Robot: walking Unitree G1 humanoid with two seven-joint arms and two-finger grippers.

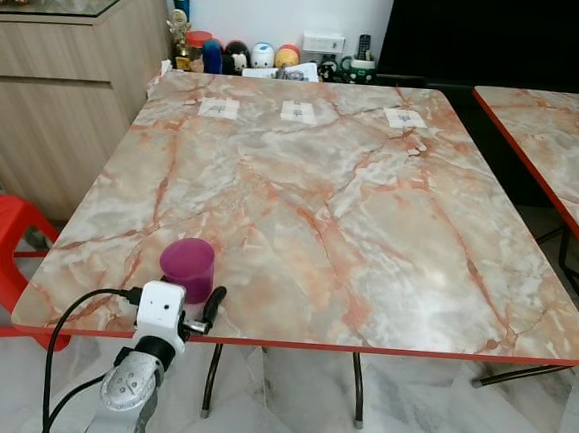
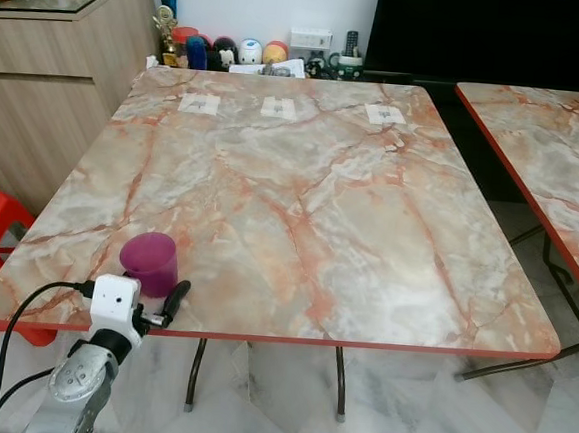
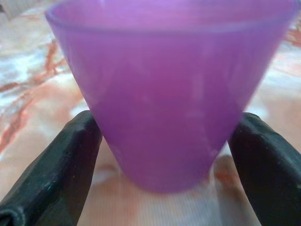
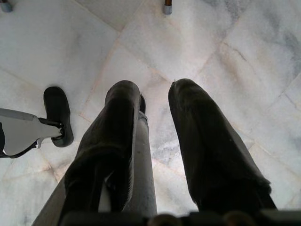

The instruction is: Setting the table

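A purple plastic cup (image 1: 187, 267) stands upright on a marble-patterned table (image 1: 369, 223), close to the near edge and toward its near left corner. The left gripper (image 3: 164, 141) reaches over that near edge with its two black fingers (image 3: 61, 165) spread apart on either side of the cup's base, close to its walls but not clearly pressing on it. The right gripper (image 4: 153, 117) hangs low over the pale tiled floor (image 4: 235, 42), its fingers slightly apart and holding nothing.
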